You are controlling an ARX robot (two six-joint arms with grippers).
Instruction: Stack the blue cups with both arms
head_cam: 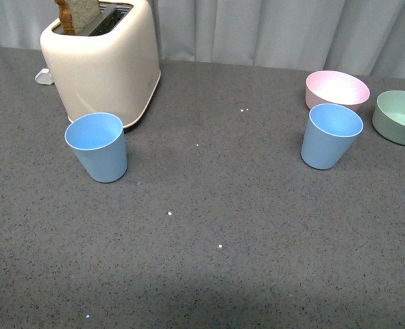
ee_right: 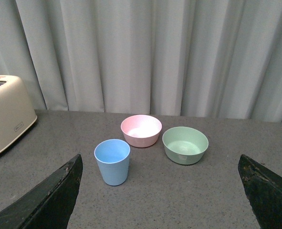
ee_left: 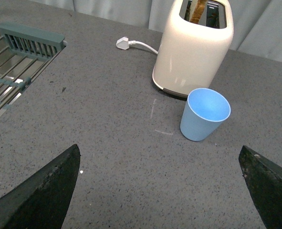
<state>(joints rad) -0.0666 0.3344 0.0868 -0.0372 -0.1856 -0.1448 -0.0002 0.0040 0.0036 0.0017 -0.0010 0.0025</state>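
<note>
Two light blue cups stand upright and apart on the grey table. The left cup (head_cam: pixel 98 146) is just in front of the toaster; it also shows in the left wrist view (ee_left: pixel 204 114). The right cup (head_cam: pixel 330 135) stands in front of the pink bowl; it also shows in the right wrist view (ee_right: pixel 112 161). Neither arm shows in the front view. My left gripper (ee_left: pixel 160 191) is open and empty, well short of the left cup. My right gripper (ee_right: pixel 160 195) is open and empty, short of the right cup.
A cream toaster (head_cam: pixel 103 58) with a slice of bread in it stands at the back left. A pink bowl (head_cam: pixel 337 89) and a green bowl (head_cam: pixel 399 116) sit at the back right. A metal rack (ee_left: pixel 12 71) lies beside the left arm. A curtain hangs behind the table.
</note>
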